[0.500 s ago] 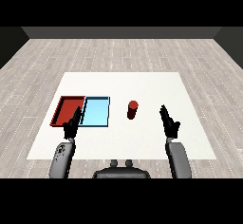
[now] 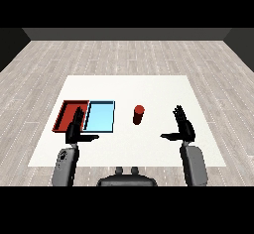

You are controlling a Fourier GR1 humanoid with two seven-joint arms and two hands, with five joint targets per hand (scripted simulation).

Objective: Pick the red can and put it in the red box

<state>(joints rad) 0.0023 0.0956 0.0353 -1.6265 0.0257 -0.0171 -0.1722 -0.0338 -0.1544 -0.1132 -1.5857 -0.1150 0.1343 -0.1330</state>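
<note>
A red can [image 2: 139, 114] stands upright on the white table [image 2: 149, 89], right of the two trays. The red tray [image 2: 67, 110] lies at the left, with the light blue tray [image 2: 100, 116] touching its right side. My right hand [image 2: 184, 127] hovers open to the right of the can, a clear gap away, fingers straight and thumb pointing toward it. My left hand [image 2: 76, 129] is open too, over the near edge of the red tray, hiding part of it.
Grey wooden floor surrounds the table. Bare white tabletop stretches behind the can and trays and along the near edge between my forearms.
</note>
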